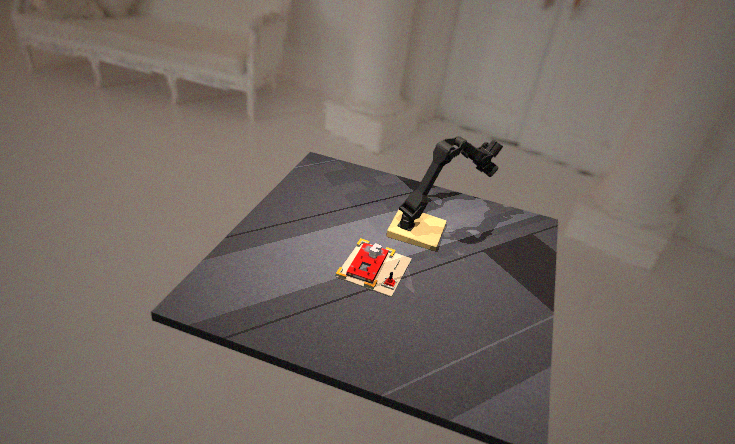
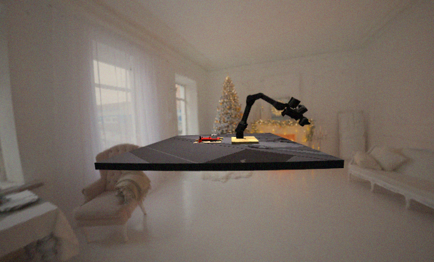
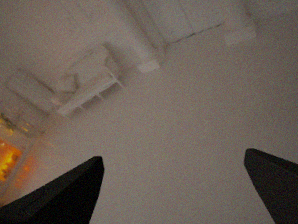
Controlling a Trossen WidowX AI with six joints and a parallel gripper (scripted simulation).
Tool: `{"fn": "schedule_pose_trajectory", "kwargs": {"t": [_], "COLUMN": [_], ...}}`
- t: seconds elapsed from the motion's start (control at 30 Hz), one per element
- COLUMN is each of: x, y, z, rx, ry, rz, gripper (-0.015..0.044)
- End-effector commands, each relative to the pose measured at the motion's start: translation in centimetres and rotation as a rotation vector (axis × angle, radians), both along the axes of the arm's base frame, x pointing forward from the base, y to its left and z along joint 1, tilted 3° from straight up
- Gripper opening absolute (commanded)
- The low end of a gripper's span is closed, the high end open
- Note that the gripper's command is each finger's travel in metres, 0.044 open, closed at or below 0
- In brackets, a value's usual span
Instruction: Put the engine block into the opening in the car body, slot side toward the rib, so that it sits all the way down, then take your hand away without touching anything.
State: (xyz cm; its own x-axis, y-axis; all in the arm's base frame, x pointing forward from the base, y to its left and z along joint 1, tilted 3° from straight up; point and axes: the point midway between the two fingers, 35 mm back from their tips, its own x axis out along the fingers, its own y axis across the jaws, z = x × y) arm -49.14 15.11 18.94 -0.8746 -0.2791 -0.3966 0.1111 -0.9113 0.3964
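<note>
The red car body [image 1: 371, 260] [image 2: 208, 138] lies on a tan mat [image 1: 396, 284] with yellow corner pieces, in front of the arm's base. A square opening [image 1: 364, 266] shows in its top. A small pale grey block [image 1: 376, 247], which looks like the engine block, sits at the body's far end; I cannot tell whether it rests on the body or beside it. My gripper [image 1: 491, 167] [image 2: 304, 121] [image 3: 174, 160] is open and empty, held high and turned away from the table, past its far edge. The wrist view shows only floor and furniture between the fingers.
A small black upright part on a red foot [image 1: 390, 280] stands on the mat to the right of the car body. The arm stands on a tan base plate [image 1: 426, 231] [image 2: 248, 140]. The dark table slab [image 1: 441, 341] [image 2: 212, 166] ends close behind the base.
</note>
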Motion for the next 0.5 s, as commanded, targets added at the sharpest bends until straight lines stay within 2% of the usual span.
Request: {"fn": "schedule_pose_trajectory", "kwargs": {"t": [0.0,0.03,0.47], "x": [0.0,0.1,6.7], "y": [0.0,0.2,11.1], "z": [0.0,0.0,-0.5], "rx": [0.0,-0.002,-0.148], "ry": [0.0,-0.002,-0.108], "rz": [0.0,-0.005,-0.358], "gripper": [0.0426,0.044,0.044]}}
